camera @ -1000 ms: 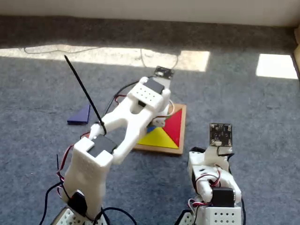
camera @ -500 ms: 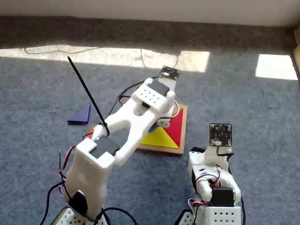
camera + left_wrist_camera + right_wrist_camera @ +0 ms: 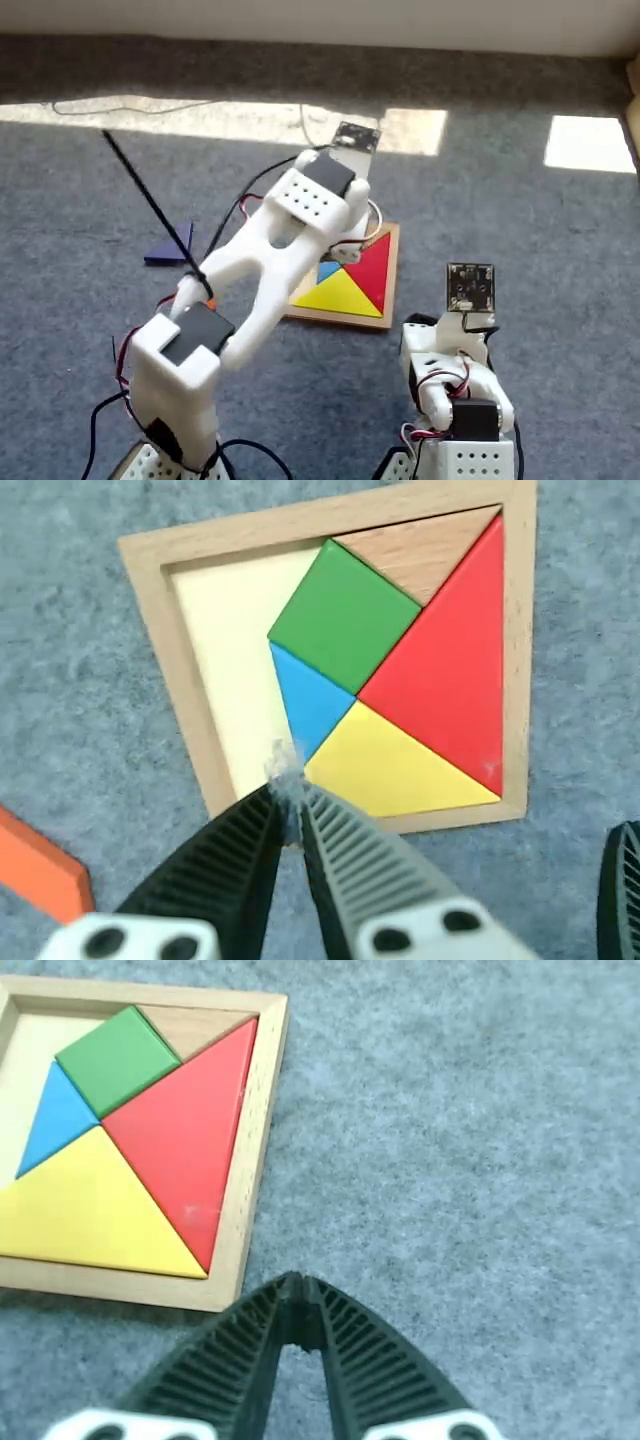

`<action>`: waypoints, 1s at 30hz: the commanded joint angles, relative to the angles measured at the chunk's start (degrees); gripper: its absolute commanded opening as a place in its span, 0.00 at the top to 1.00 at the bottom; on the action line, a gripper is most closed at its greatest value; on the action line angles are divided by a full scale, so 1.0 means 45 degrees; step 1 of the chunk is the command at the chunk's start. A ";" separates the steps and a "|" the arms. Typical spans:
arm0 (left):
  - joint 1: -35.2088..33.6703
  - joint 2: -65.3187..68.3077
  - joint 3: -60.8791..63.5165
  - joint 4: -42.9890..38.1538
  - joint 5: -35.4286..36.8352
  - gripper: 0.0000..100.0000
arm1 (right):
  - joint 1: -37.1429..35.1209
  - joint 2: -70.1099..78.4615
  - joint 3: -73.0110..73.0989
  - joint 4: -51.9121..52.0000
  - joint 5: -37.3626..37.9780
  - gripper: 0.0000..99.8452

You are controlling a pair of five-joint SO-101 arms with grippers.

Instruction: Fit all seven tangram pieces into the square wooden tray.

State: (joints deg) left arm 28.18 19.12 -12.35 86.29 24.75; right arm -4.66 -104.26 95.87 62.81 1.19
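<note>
The square wooden tray (image 3: 330, 520) lies on grey carpet. It holds a green square (image 3: 345, 620), a wood-coloured triangle (image 3: 425, 545), a large red triangle (image 3: 445, 675), a small blue triangle (image 3: 310, 700) and a yellow triangle (image 3: 395, 770). One side of its floor (image 3: 225, 650) is bare. My left gripper (image 3: 288, 780) hovers shut over the tray's edge, holding nothing. An orange piece (image 3: 35, 870) lies on the carpet beside the tray. A purple piece (image 3: 170, 247) lies farther off to the left. My right gripper (image 3: 297, 1305) is shut above the carpet, close to the tray (image 3: 265, 1150).
The left arm (image 3: 290, 230) stretches over the left part of the tray (image 3: 385, 280), with a black tie (image 3: 150, 205) sticking up from it. The right arm (image 3: 460, 390) sits folded at the front right. Wires (image 3: 310, 125) trail across the sunlit carpet behind.
The left arm has lifted and drawn back slightly, uncovering more of the tray. Its black tie has swung left. The right arm has kept still.
</note>
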 commanded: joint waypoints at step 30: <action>-0.9192 -0.5851 0.5792 0.0078 -0.9475 0.76 | 0.0127 -0.0186 0.1924 0.0010 0.0000 0.99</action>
State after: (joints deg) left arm -12.53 -4.62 12.62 87.60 -17.19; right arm -4.66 -104.26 95.87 62.81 1.19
